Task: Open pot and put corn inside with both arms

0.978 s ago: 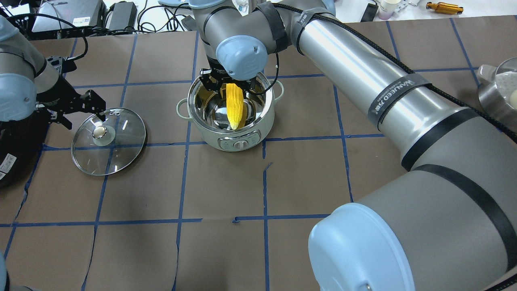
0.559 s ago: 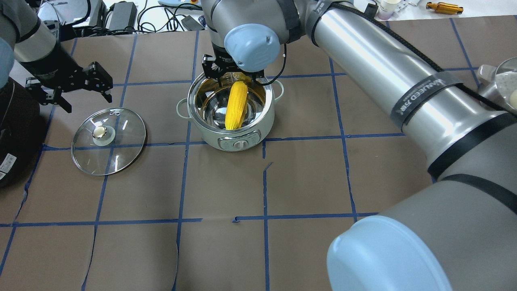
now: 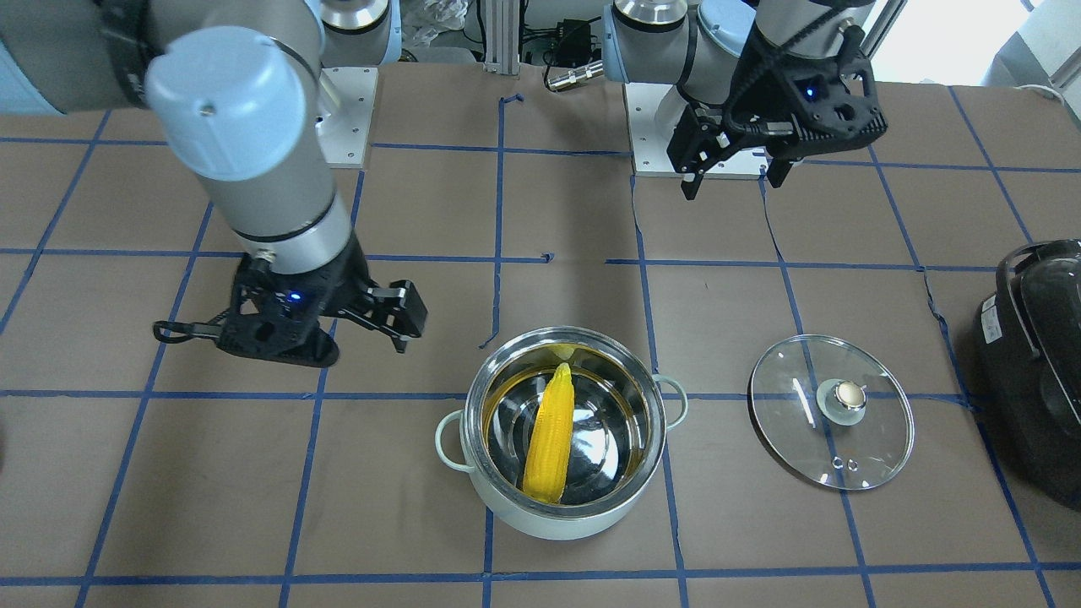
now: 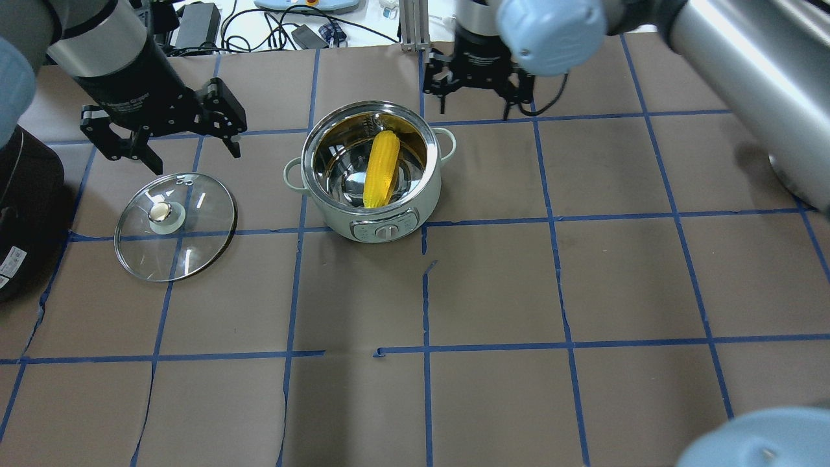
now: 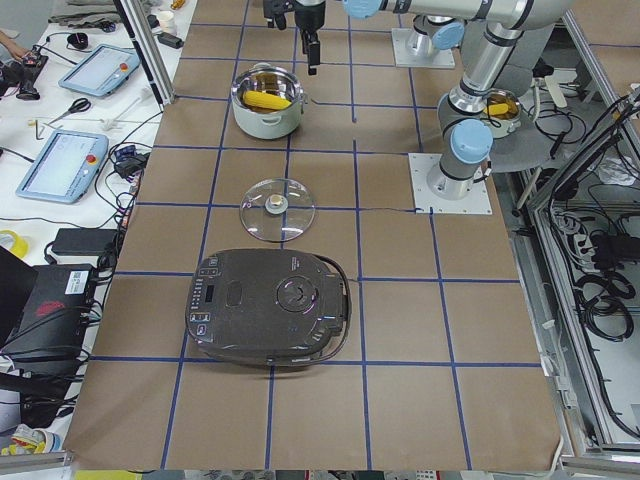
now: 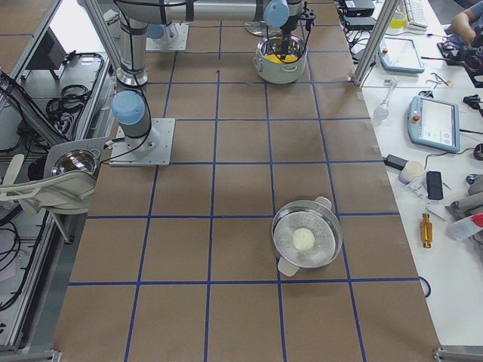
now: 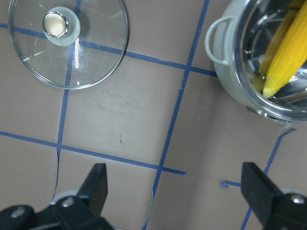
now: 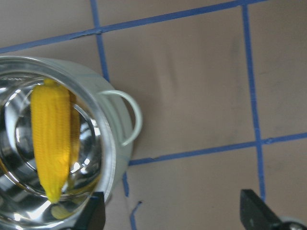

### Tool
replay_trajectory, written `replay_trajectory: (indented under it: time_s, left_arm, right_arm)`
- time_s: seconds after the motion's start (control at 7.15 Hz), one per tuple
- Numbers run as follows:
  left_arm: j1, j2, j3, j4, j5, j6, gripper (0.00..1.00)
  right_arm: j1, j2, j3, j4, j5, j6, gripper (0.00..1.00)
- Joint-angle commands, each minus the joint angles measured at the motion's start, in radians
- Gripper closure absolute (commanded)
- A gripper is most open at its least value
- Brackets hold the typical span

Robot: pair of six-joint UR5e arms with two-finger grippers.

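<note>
The pale mint-green pot [image 4: 332,219] stands open, and the yellow corn [image 4: 381,167] lies slanted inside against its steel wall. The glass lid [image 4: 194,240] with a beige knob lies flat on the table to the pot's left. My left gripper [image 4: 185,146] is open and empty, hovering just beyond the lid. My right gripper [image 4: 470,104] is open and empty, beyond the pot's right handle. The left wrist view shows the lid [image 7: 91,62], the pot [image 7: 230,76] and the corn [image 7: 288,52]. The right wrist view shows the pot [image 8: 115,153] and the corn [image 8: 50,139].
A large black appliance [image 4: 19,194] with a handle sits at the table's left edge, near the lid. A steel steamer pot [image 6: 328,226] holding a white round item stands far off on my right. Cables and devices [image 4: 259,26] lie beyond the far edge.
The right gripper let go of the corn, which now rests in the pot, then rose and moved right, off the pot. The left gripper moved right, further beyond the lid.
</note>
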Motion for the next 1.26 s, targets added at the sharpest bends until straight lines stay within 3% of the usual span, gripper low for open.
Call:
replay_trajectory:
  time_s: [0.0,0.42,0.7,1.12]
  left_arm:
    - [-0.03,0.004,-0.006,0.06,-0.047,0.17,0.01]
    - [-0.022,0.028,0.003,0.068,-0.049,0.165,0.01]
    - [0.038,0.037,0.014,0.065,-0.048,0.173,0.0]
    - [0.043,0.053,0.002,0.068,-0.02,0.178,0.0]
  right_arm:
    - [-0.164,-0.171,0.181,0.0,-0.004,-0.252,0.0]
    - [-0.182,-0.277,0.221,0.128,-0.12,-0.22,0.0]
    - [-0.159,-0.282,0.206,0.133,-0.11,-0.142,0.0]
    - [-0.144,-0.294,0.2,0.135,-0.108,-0.163,0.0]
